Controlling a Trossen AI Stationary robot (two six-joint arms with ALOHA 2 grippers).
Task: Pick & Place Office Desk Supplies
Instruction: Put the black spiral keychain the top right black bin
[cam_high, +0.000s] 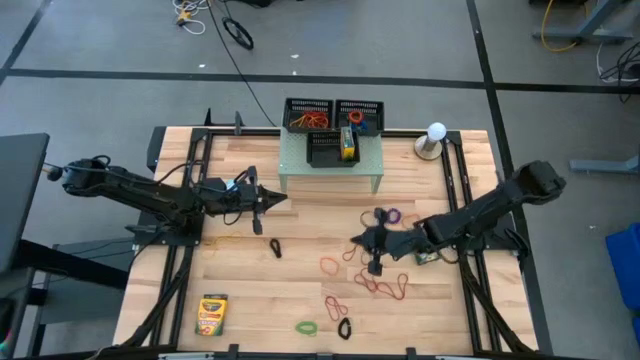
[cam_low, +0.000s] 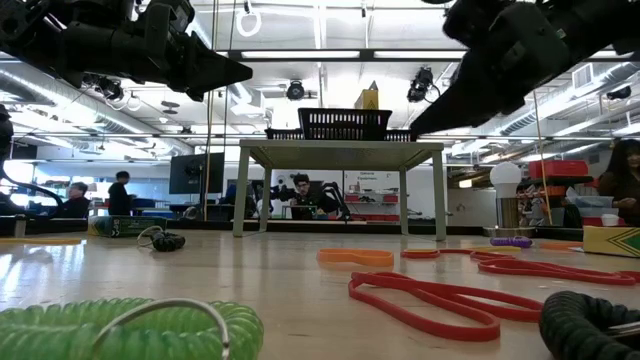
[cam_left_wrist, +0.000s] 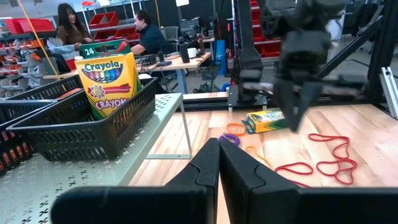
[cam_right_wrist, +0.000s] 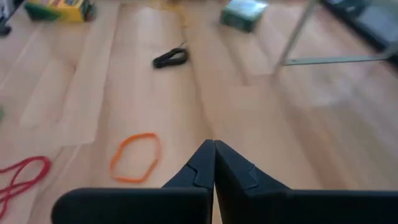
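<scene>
My left gripper (cam_high: 283, 200) hangs shut above the table, just left of the pale green riser's near edge, touching nothing. My right gripper (cam_high: 354, 240) hangs shut above the table's middle, over the rubber bands, also touching nothing. One crayon box (cam_left_wrist: 109, 81) stands upright in a black mesh tray on the riser. A second crayon box (cam_high: 212, 313) lies flat near the table's near left corner. A third crayon box (cam_left_wrist: 267, 120) lies by my right arm. Red bands (cam_high: 385, 285), an orange band (cam_right_wrist: 135, 157), a green band (cam_high: 307, 327), black bands (cam_right_wrist: 170, 58) and a purple band (cam_high: 390, 215) lie flat on the wood.
The riser (cam_high: 330, 170) stands at the table's far middle and carries the black mesh trays (cam_high: 308, 113), one holding rubber bands. A white ball-topped stand (cam_high: 433, 140) sits at the far right. People sit in the room beyond. Bare wood lies between the two grippers.
</scene>
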